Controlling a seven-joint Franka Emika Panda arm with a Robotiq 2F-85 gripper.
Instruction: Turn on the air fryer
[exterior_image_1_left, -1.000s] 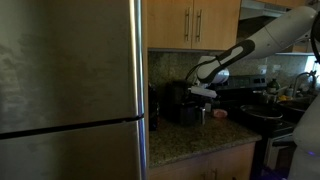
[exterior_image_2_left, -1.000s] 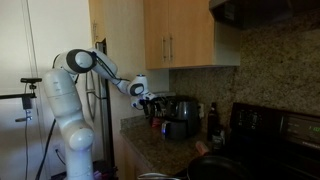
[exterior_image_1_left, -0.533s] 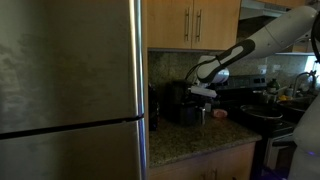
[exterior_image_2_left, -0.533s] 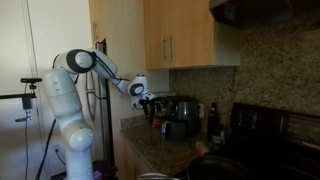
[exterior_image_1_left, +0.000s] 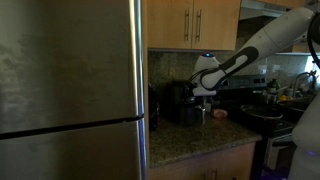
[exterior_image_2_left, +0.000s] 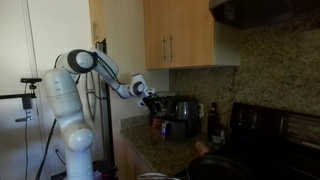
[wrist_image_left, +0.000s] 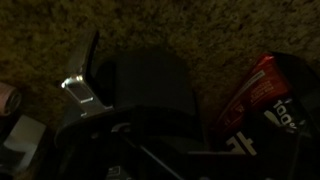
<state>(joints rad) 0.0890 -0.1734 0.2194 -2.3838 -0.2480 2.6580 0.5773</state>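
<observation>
The air fryer (exterior_image_1_left: 178, 104) is a black, boxy appliance on the granite counter, against the backsplash beside the fridge. It also shows in an exterior view (exterior_image_2_left: 180, 127) and as a dark rounded shape in the wrist view (wrist_image_left: 145, 88). My gripper (exterior_image_1_left: 203, 90) hangs just above and in front of the fryer's top, and it shows in an exterior view (exterior_image_2_left: 151, 97) too. It is small and mostly white in both exterior views. The wrist view is too dark to show the jaws, so I cannot tell whether they are open or shut.
A tall stainless-steel fridge (exterior_image_1_left: 70, 90) fills the side next to the fryer. Wooden cabinets (exterior_image_1_left: 195, 22) hang overhead. A black stove with pots (exterior_image_1_left: 265, 105) stands further along the counter. A red package (wrist_image_left: 255, 85) and a silver metal part (wrist_image_left: 85, 88) flank the fryer.
The wrist has lifted and tilted a little above the air fryer. The fryer and the other things have not moved.
</observation>
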